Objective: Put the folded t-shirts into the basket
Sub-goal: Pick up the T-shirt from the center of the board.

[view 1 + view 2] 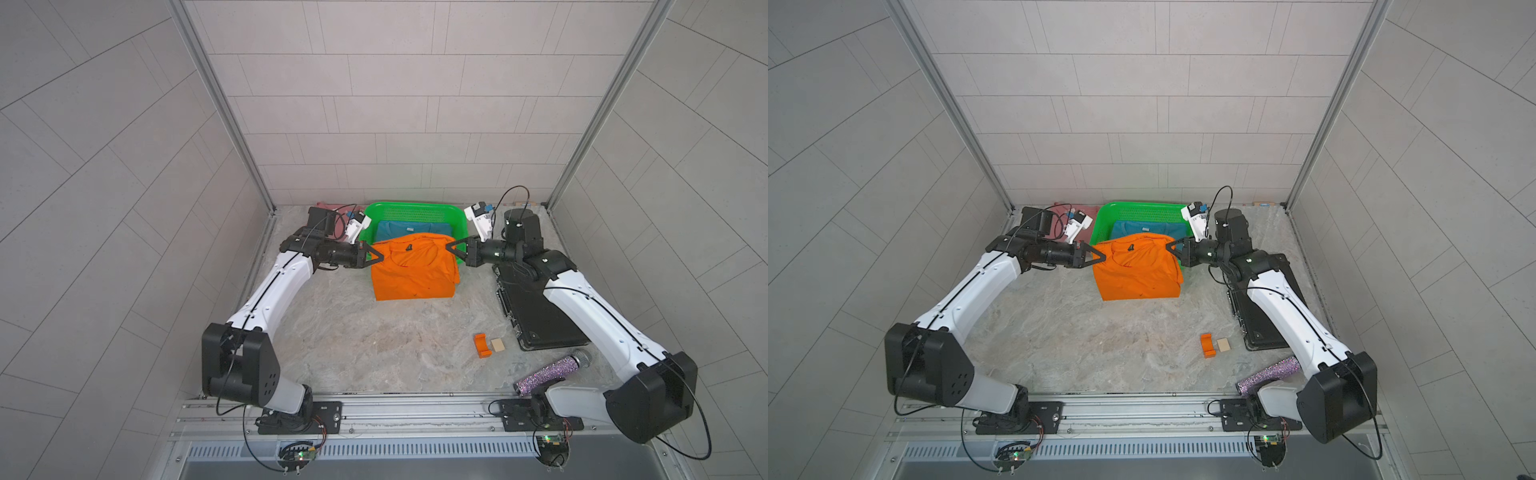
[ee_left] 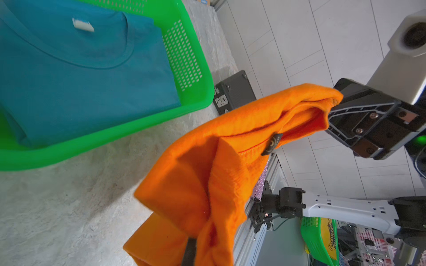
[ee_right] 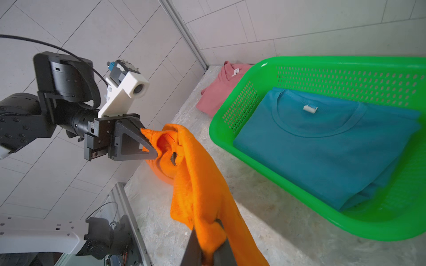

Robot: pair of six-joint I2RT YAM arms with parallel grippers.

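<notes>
Together, the left gripper (image 1: 380,256) and right gripper (image 1: 449,246) each pinch tight on an upper corner of the orange t-shirt (image 1: 411,272). They hold it stretched between them so the folded cloth hangs as one sheet, just short of the near rim of the green basket (image 1: 411,205). The blue t-shirt (image 1: 409,228) already lies flat inside, covering most of the floor. The pink t-shirt (image 3: 219,92) lies on the table beside the basket's left wall. The carry likely needs the hanging hem lifted over that near rim, and whether the hem clears the tabletop cannot be told. Room is tight: the left arm is near the pink tee, the right arm reaches over a black case (image 1: 540,320), and the back wall stands just behind the basket.
</notes>
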